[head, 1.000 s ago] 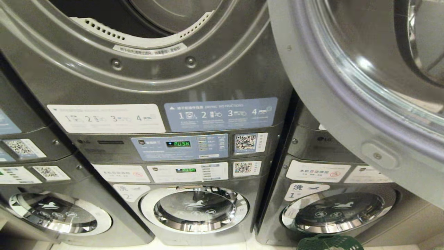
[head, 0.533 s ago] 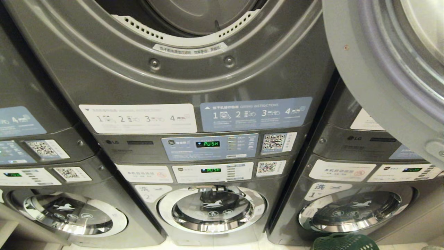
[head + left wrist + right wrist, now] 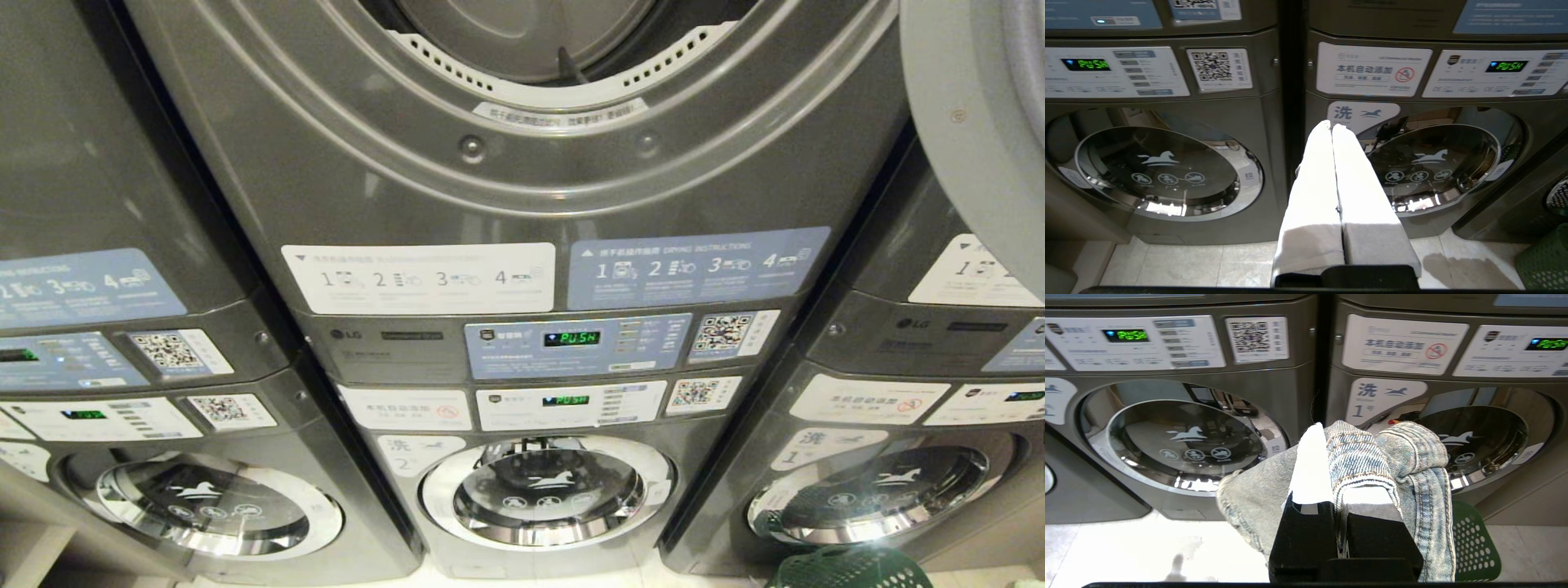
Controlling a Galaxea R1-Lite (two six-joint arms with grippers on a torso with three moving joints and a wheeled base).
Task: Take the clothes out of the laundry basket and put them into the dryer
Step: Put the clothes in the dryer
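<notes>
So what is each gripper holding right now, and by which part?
The right gripper is shut on the faded blue denim garment, pinching a stitched hem fold between its fingers; the rest drapes over them. The left gripper is shut and holds nothing.

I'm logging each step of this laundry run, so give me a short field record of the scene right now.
Right gripper: shut on denim garment, which drapes over its fingers
Left gripper: shut, empty, facing the lower washers
Laundry basket: green, on the floor at lower right
Dryer drum opening: upper machine, open
Dryer door: swung open to the right
Stage: garment held, not yet loaded
</notes>
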